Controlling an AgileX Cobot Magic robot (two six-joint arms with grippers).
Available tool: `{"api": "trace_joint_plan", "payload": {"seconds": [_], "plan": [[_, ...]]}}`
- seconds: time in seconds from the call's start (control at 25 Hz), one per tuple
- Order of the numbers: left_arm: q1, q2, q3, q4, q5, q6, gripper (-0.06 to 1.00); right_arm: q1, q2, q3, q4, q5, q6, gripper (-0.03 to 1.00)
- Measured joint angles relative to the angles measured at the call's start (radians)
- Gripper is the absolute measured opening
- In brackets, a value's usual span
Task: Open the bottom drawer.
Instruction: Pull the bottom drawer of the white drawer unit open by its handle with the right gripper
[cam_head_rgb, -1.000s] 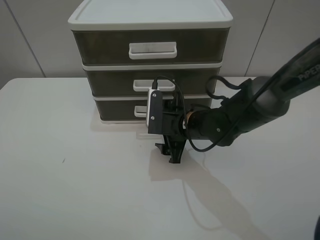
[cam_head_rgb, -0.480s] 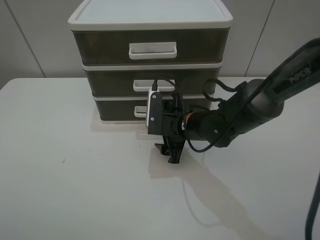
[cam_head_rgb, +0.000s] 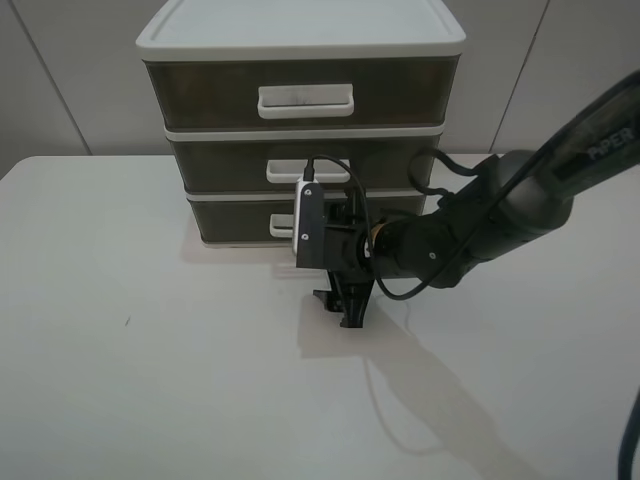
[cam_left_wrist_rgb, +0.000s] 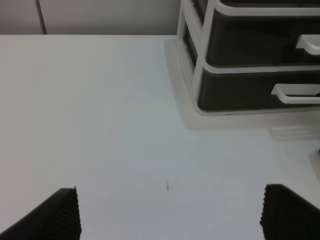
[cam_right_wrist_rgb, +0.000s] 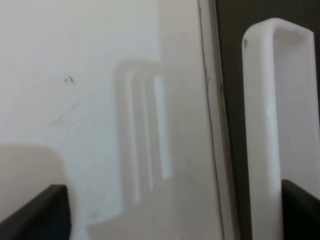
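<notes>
The white-framed unit (cam_head_rgb: 300, 40) stands at the far middle of the table (cam_head_rgb: 120, 380). The bottom drawer (cam_head_rgb: 235, 215) is its lowest tier, just above the tabletop, and sits pushed in level with the frame. Its white handle (cam_right_wrist_rgb: 272, 115) juts out toward the near side. The right arm (cam_head_rgb: 480, 220) reaches in from the right, across the middle, to just in front of that drawer, and in the high view its wrist hides most of the handle. The right gripper (cam_right_wrist_rgb: 175, 192) is rolled on its side with its jaws wide apart; the handle lies between them, close by one finger (cam_right_wrist_rgb: 300, 210), but I cannot tell whether they touch. The left gripper (cam_left_wrist_rgb: 169, 197) hangs over the table, well apart from the unit on its left side, jaws spread wide and holding nothing
</notes>
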Motion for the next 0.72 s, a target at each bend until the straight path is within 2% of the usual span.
{"api": "trace_joint_plan", "payload": {"seconds": [0.52, 0.72], "plan": [[0.000, 0.000, 0.000, 0.000, 0.000, 0.000, 0.74, 0.000, -0.063, 0.001, -0.020, 0.149, 0.000, 0.78], [0.000, 0.000, 0.000, 0.000, 0.000, 0.000, 0.74, 0.000, -0.065, 0.001, -0.031, 0.174, -0.001, 0.78]]}}
